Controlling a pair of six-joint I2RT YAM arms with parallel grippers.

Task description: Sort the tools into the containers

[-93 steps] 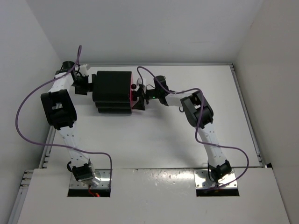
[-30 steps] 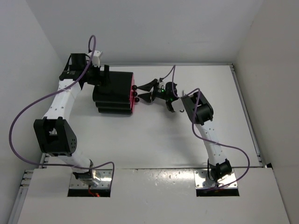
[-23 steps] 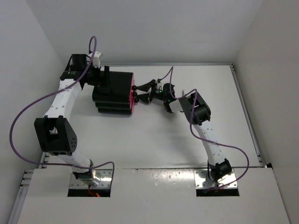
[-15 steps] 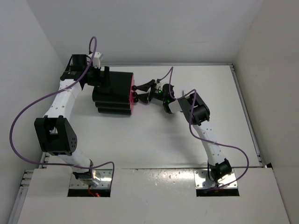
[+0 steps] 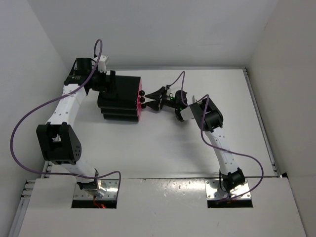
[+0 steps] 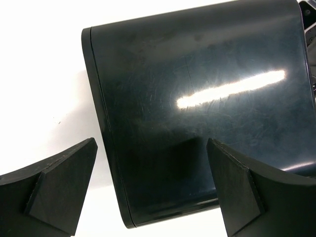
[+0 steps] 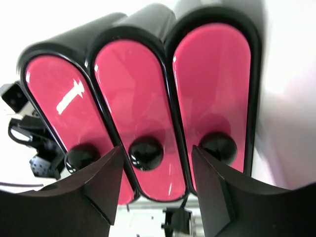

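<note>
At cabinet [image 5: 118,96] front, right gripper [image 5: 150,99] has edged back, partly closed, middle knob [image 7: 146,152] ungrasped between jaws; left gripper [image 6: 150,141] splayed behind. Drawers [image 7: 217,89] shut; sorting unstarted.

In the left wrist view the cabinet [image 6: 197,123] runs off the right edge, and both fingers [image 6: 54,192] of the left tool [image 6: 150,143] are cut by the bottom edge. In the right wrist view the fingers [image 7: 94,192] of the right tool [image 7: 156,148] hide parts of the two outer drawers [image 7: 133,98] and part of the leftmost knob [image 7: 79,155]. The drawers' shut fronts hide whatever is inside.
</note>
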